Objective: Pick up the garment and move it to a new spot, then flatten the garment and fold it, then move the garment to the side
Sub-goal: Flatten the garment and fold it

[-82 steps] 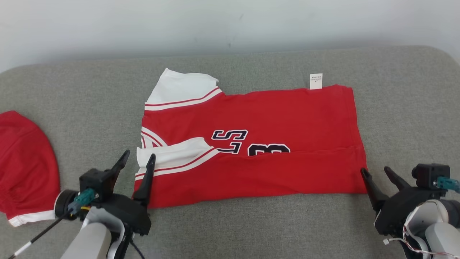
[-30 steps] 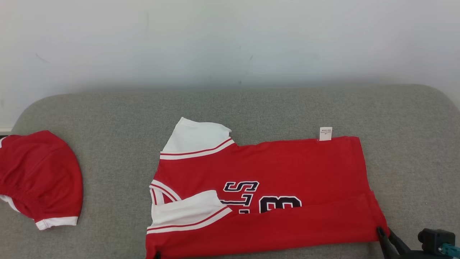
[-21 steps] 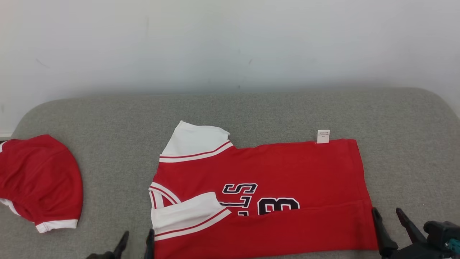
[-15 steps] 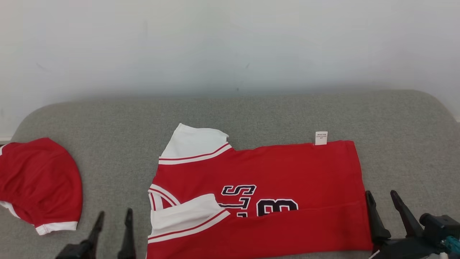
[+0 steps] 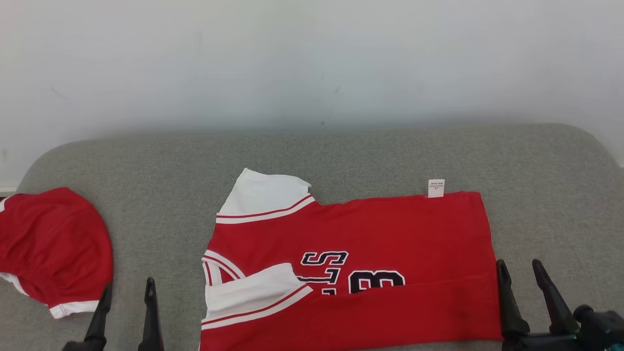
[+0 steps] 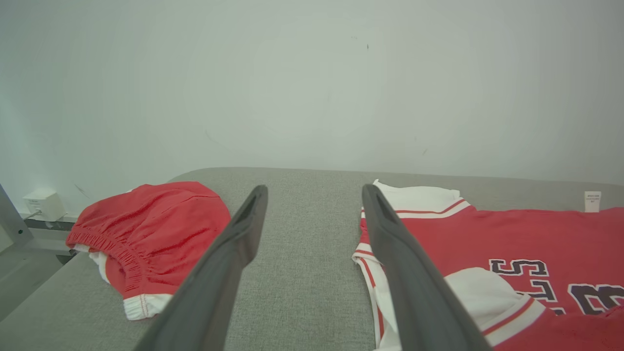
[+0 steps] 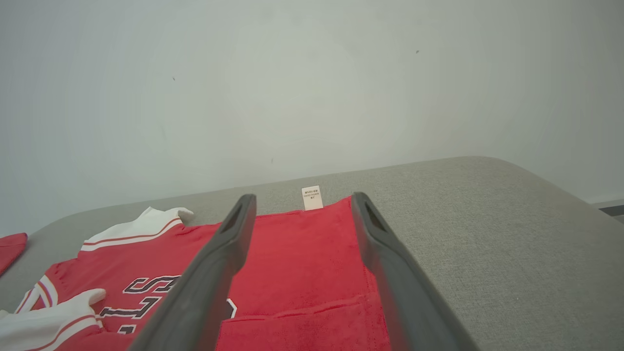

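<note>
Red jersey (image 5: 370, 229) is lying flat on the grey cushion (image 5: 146, 165), white tag (image 5: 436, 188) sticking out at its far edge, a bunched red garment (image 5: 53, 248) sitting well to its left. Left gripper (image 5: 128, 285) is hovering between that garment and the jersey, right gripper (image 5: 519, 265) just beside the jersey's right hem, both spread wide, holding nothing. Left wrist view is also showing a small white box (image 6: 43, 204) further left of the jersey.

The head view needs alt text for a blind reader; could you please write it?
A red jersey with white sleeves lies partly folded on a grey cushion. The left gripper and right gripper, both open, flank its near edge; another red garment lies far left.
</note>
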Available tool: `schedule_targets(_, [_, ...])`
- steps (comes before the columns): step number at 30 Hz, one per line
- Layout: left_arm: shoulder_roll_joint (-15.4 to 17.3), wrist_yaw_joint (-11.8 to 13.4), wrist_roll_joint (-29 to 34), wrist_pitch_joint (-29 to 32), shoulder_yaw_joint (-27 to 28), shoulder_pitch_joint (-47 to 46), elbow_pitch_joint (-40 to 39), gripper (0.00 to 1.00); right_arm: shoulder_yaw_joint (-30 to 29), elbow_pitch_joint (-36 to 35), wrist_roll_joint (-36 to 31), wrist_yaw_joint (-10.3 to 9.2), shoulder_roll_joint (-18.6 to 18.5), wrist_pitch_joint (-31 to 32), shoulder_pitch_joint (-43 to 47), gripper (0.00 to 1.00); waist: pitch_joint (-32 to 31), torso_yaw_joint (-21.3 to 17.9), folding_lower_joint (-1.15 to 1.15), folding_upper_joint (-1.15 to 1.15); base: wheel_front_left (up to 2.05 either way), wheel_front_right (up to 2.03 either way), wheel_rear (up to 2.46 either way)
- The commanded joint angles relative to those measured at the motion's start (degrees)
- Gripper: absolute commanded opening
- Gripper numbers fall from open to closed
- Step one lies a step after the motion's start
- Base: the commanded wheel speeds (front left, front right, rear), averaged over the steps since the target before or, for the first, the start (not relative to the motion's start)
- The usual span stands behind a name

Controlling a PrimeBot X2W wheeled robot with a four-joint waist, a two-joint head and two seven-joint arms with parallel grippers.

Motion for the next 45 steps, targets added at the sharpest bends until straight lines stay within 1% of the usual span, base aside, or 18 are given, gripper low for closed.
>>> schedule_targets(1, [-0.3,-0.4,0.5,-0.2,0.5,1.5,0.0,1.0,-0.2,-0.1,-0.6,-0.13,0.4,-0.3,1.3,1.0,0.1,0.0,0.0,0.0,0.0,0.0,0.0])
schedule_targets(3, [-0.9,-0.2,1.7,-0.2,0.5,2.8,0.0,1.0,-0.4,0.0,-0.9,-0.13,0.6,-0.4,2.2,1.0,0.2,-0.1,0.0,0.0,0.0,0.0,0.0])
schedule_targets(11, [-2.3,-1.1,2.8,-0.2,2.4,5.4,0.4,1.0,-0.7,0.7,-1.5,-0.13,0.9,-0.5,3.6,1.0,0.5,-0.2,0.0,0.0,0.0,0.0,0.0])
schedule_targets(16, [-2.1,-2.7,3.3,-0.2,3.1,3.1,1.6,1.0,0.2,1.6,-1.5,-0.13,0.3,-0.5,1.4,1.0,1.0,-0.5,0.0,0.0,0.0,0.0,0.0])
schedule_targets(20, [-0.2,-4.5,3.4,-0.2,2.9,-1.4,3.8,1.0,0.9,3.8,-1.2,-0.13,-1.2,0.8,-2.3,1.0,2.3,-1.1,0.0,0.0,0.0,0.0,0.0])
schedule_targets(23, [1.7,-5.8,2.8,0.5,2.1,-7.3,5.7,1.0,1.0,5.9,-1.2,-0.13,-2.6,2.1,-6.6,1.0,4.2,-1.6,0.0,0.0,0.0,0.0,0.0])
schedule_targets(29, [6.2,-7.4,0.9,5.1,0.1,-22.2,8.8,1.0,0.6,11.8,-0.5,-0.13,-4.1,5.2,-17.9,1.0,11.0,-2.8,0.0,0.0,0.0,0.0,0.0])
schedule_targets(34, [9.4,-7.9,-2.1,9.7,-2.3,-34.5,12.9,1.0,2.1,18.2,-0.3,-0.12,-4.6,7.9,-28.3,1.0,17.1,-4.7,0.0,0.0,0.0,0.0,0.0])
schedule_targets(36, [11.0,-7.8,-2.8,11.8,-4.0,-38.8,14.6,1.0,2.9,20.7,-0.3,-0.12,-4.7,8.7,-32.8,1.0,19.5,-5.5,0.0,0.0,0.0,0.0,0.0])
schedule_targets(39, [12.7,-7.9,-5.7,14.5,-7.9,-44.6,17.1,1.0,4.6,24.7,-0.5,-0.13,-4.5,9.8,-38.4,1.0,22.2,-6.4,0.0,0.0,0.0,0.0,0.0])
schedule_targets(45, [16.3,-7.8,-11.8,19.5,-14.9,-53.5,23.0,1.0,7.9,31.7,-0.8,-0.12,-3.5,12.0,-47.1,1.0,25.9,-8.2,0.0,0.0,0.0,0.0,0.0])
